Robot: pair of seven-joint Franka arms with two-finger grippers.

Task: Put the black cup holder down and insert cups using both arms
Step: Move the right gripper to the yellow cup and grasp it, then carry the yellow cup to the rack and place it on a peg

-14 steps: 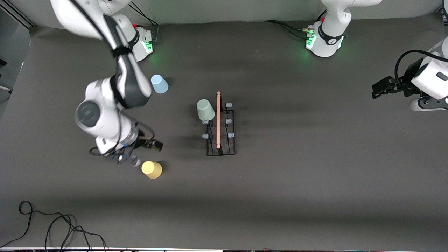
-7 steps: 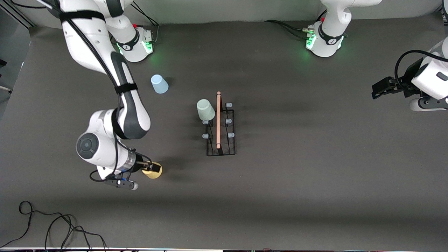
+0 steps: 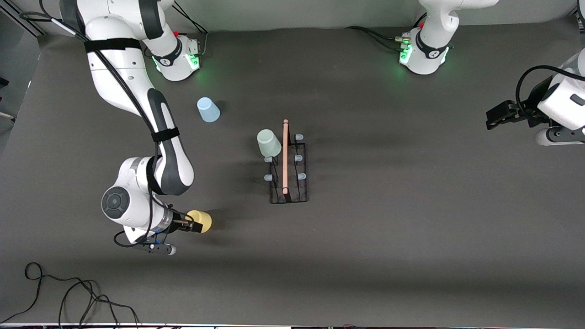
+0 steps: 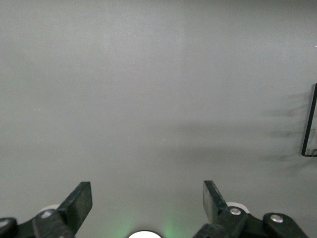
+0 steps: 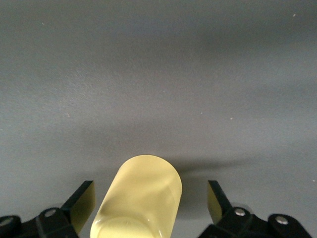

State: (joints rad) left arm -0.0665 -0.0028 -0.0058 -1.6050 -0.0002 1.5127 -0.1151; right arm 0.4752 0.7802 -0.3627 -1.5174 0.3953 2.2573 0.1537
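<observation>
The yellow cup (image 3: 202, 221) sits on the dark table toward the right arm's end, nearer the front camera than the rack. My right gripper (image 3: 191, 225) is low and open with the yellow cup (image 5: 143, 198) between its fingers (image 5: 83, 197); a gap shows on both sides. The black cup holder (image 3: 289, 197) stands mid-table with its wooden handle (image 3: 285, 155) on top. A pale green cup (image 3: 268, 143) sits on one prong on the side toward the right arm. The light blue cup (image 3: 208, 109) stands on the table nearer the right arm's base. My left gripper (image 3: 492, 116) waits open and empty at the left arm's end; its wrist view (image 4: 147, 191) shows bare table.
Black cables (image 3: 68, 292) lie at the front corner at the right arm's end. The arm bases (image 3: 422, 55) (image 3: 176, 59) stand along the table's top edge. A corner of the rack (image 4: 309, 124) shows in the left wrist view.
My right gripper has swung toward the front camera and lowered, bringing its open fingers around the yellow cup. The left arm, the rack and the other cups have not moved.
</observation>
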